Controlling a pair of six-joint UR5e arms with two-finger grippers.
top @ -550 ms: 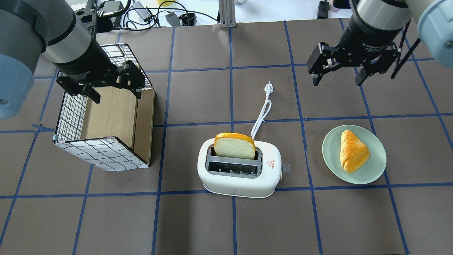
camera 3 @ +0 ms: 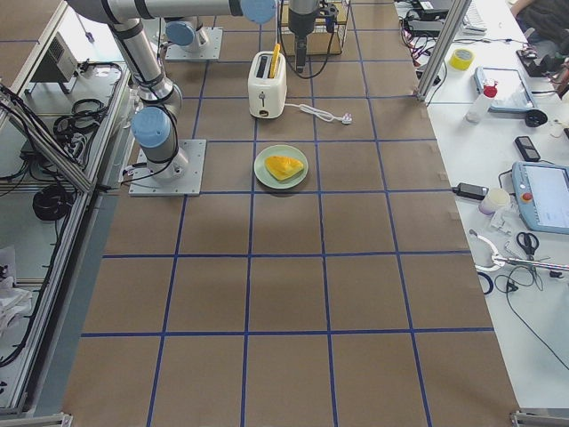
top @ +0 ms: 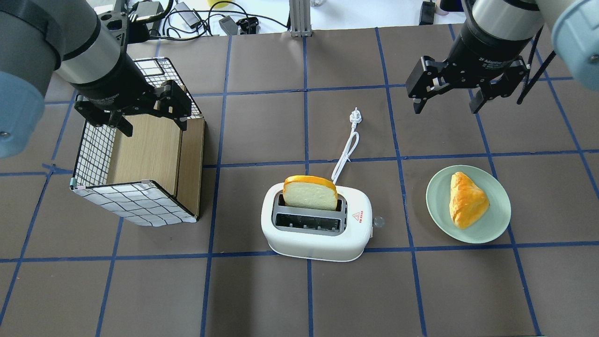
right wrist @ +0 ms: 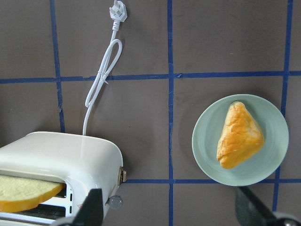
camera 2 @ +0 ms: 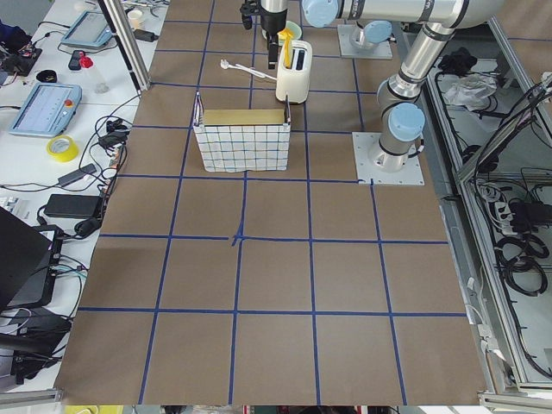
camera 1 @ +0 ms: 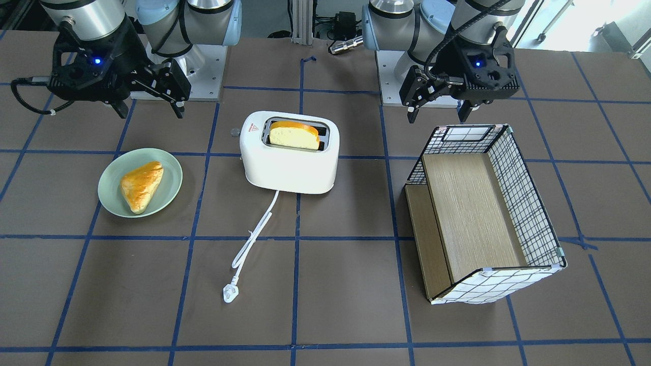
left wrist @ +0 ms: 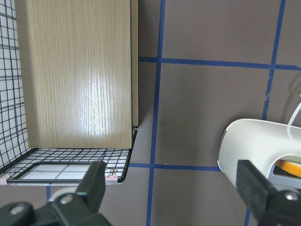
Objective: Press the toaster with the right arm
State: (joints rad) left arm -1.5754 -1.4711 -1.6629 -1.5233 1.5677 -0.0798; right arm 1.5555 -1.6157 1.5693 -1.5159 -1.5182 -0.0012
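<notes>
The white toaster (top: 316, 234) stands near the table's middle with a bread slice (top: 310, 193) upright in its far slot. Its grey lever (top: 378, 221) sticks out of the end that faces the plate. The white cord (top: 346, 152) and plug (top: 356, 115) lie beyond it. My right gripper (top: 445, 105) hangs open and empty well above the table, far beyond and to the right of the toaster. In the front view it (camera 1: 151, 109) is on the left. My left gripper (top: 154, 126) is open and empty over the basket.
A green plate (top: 437, 206) with a golden pastry (top: 465, 199) sits to the right of the toaster, under the right gripper's near side. A wire basket (top: 135, 201) with a wooden insert lies at the left. Cables and devices lie beyond the table's far edge.
</notes>
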